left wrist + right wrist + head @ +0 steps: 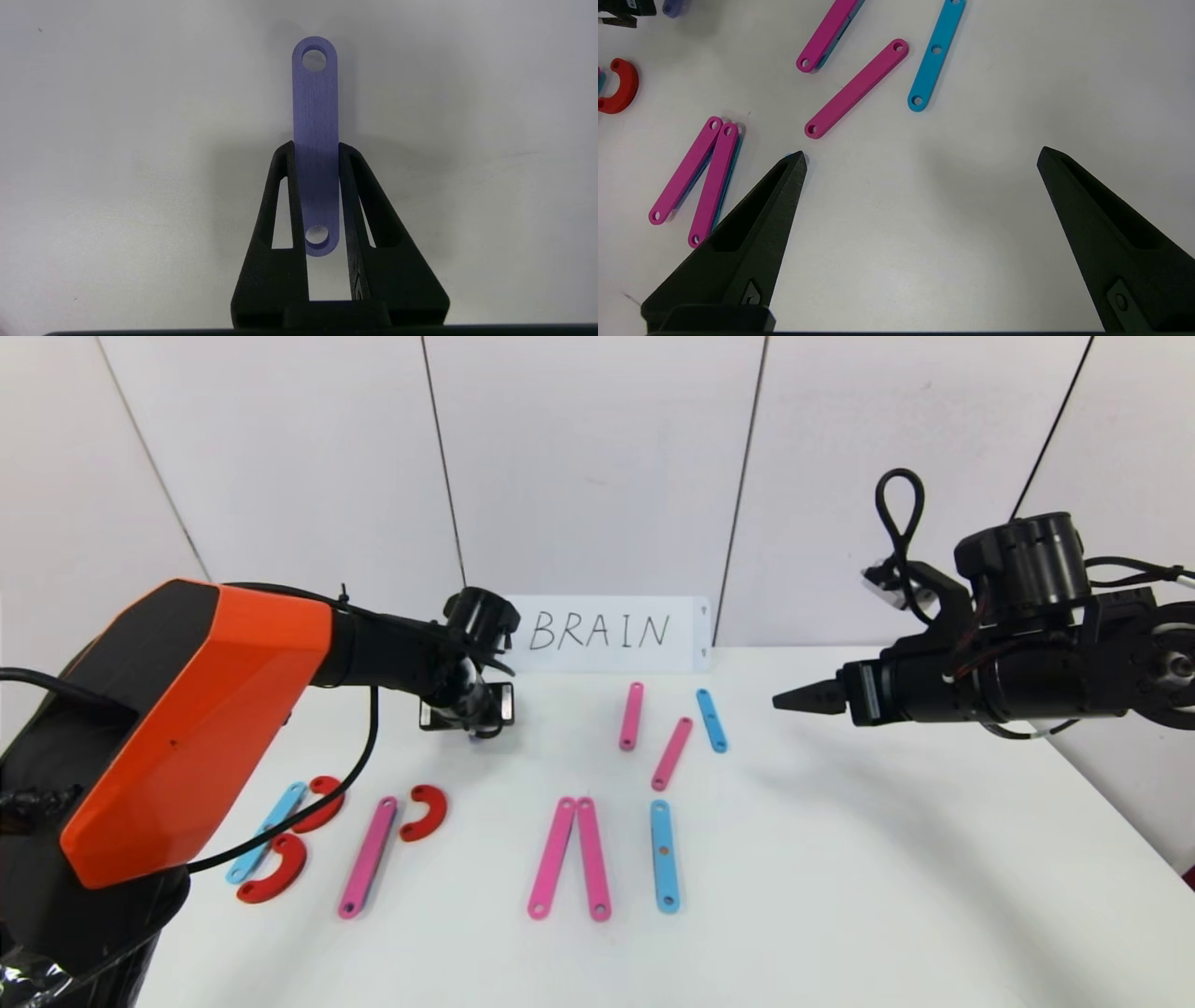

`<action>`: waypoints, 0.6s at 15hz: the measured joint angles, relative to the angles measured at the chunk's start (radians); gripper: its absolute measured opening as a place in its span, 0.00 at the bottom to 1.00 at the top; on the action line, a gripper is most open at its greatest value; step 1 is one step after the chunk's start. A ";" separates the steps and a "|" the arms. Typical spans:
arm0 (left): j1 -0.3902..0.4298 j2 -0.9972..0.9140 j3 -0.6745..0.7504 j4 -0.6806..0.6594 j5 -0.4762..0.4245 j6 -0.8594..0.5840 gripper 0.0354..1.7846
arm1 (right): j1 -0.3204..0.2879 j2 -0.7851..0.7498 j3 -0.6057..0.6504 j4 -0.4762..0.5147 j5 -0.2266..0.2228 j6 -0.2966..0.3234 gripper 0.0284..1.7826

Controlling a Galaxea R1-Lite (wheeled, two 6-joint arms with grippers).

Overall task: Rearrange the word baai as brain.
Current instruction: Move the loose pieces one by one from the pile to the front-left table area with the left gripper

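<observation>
left end effector (pixel 316 149) clamped on a flat, matte purple strip (pixel 315 116) with round holes; right end effector (pixel 920 156) spread wide, seemingly empty

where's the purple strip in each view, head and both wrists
Head view: almost hidden under the left gripper a little left of centre, before the BRAIN card; just a purple sliver.
Left wrist view: purple strip centre frame, clamped between the shut fingers.
Right wrist view: only its rounded end in the top-left corner.
Shared landmark: the left gripper itself, seen in the right wrist view too.
</observation>
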 joint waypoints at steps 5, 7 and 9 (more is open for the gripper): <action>-0.001 -0.084 0.051 0.004 0.003 -0.039 0.13 | 0.000 0.000 0.001 0.000 0.000 0.000 0.97; -0.006 -0.134 0.102 0.006 0.004 -0.072 0.13 | 0.003 0.000 0.002 0.000 0.000 0.000 0.97; -0.016 -0.192 0.166 0.029 0.004 -0.123 0.13 | 0.004 0.000 0.003 0.000 0.000 0.000 0.97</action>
